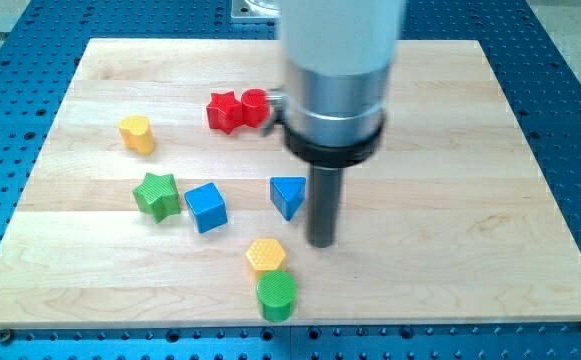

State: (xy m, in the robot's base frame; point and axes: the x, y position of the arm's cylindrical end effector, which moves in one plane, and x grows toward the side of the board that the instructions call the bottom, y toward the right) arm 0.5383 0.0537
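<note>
There is no claw on this arm, so nothing opens, closes or holds: it ends in a dark rod, and my tip (321, 243) rests on the wooden board (450, 200) a little right of centre. It appears to touch no block, though the view is too coarse to rule out contact with the blue triangle (288, 195), which sits just beside the rod on its left. The yellow hexagon (266, 255) lies near the tip, down and to the left, with the green cylinder (277, 295) touching or almost touching it on the near side.

Eight blocks show. Two are blue: the triangle and a blue cube (206, 207) further left. Two are green: the cylinder and a green star (157, 194) just left of the cube. Two are yellow: the hexagon and a rounded yellow block (137, 133) at far left. Two are red: a red star (223, 111) and a red cylinder (255, 106), pressed together at the far side, beside the arm's grey housing (335, 90).
</note>
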